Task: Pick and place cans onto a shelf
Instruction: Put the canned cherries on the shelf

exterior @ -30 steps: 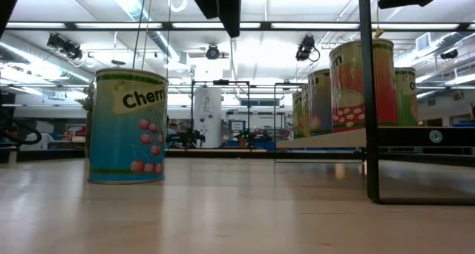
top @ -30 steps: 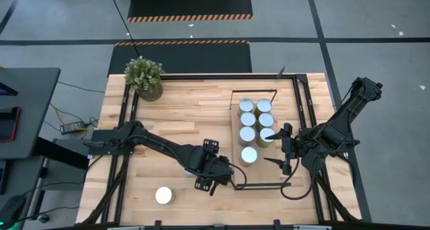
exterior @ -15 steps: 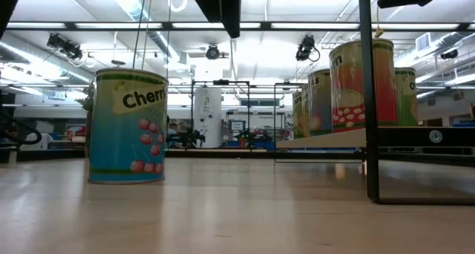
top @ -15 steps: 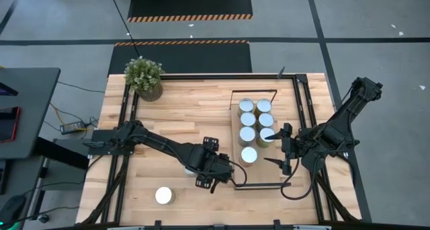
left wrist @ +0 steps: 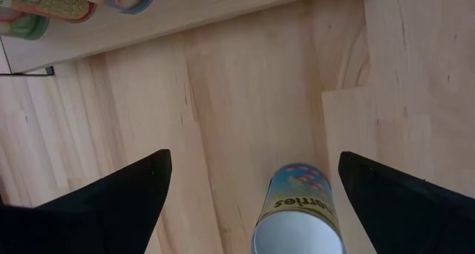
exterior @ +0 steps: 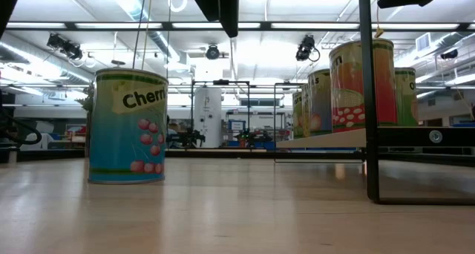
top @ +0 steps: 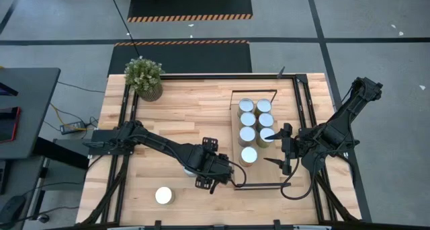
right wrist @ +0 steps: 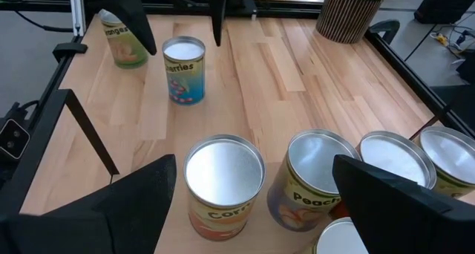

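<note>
The left gripper (top: 222,177) was held wide open and empty, near the light-wood shelf (top: 240,179) with seven silver-lidded cans (top: 249,155). One blue cherry-labelled tin (top: 163,196) was left on the plank tabletop (top: 181,109), well apart. It would best be straddled squarely before closing. The right gripper (top: 282,149) waited open and empty beside the shelf.

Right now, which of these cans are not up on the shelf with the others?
The cherries can, standing under the open left gripper, and the oranges can, on the table's near-left part. All the other cans sit clustered on the raised shelf at the right; these two have bare wood around them.
</note>
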